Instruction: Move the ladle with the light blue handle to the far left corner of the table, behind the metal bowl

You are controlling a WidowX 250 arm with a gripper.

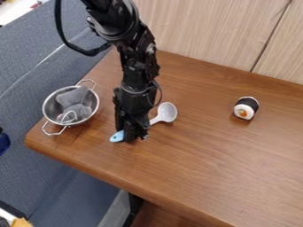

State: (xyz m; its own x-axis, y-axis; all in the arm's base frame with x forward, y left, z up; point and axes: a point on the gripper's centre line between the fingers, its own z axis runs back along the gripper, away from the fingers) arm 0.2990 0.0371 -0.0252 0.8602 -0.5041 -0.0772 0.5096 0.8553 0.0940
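Surface (219,150): brown wood, its rounded front edge nearest your camera.
Tool (136,136): down over the spoon handle near the left end; you can't tell from this whether it's clamped on it or just around it.
Spoon (167,112): lies crosswise at the tool, blue handle tip out to your left, pale bowl out to your right and farther back.
Metal pot (52,108): left of the tool, apart from it, two loop handles, grey soft thing (73,97) inside.
Sushi roll (244,111): well apart, on your right, black wrap, white end with orange centre.
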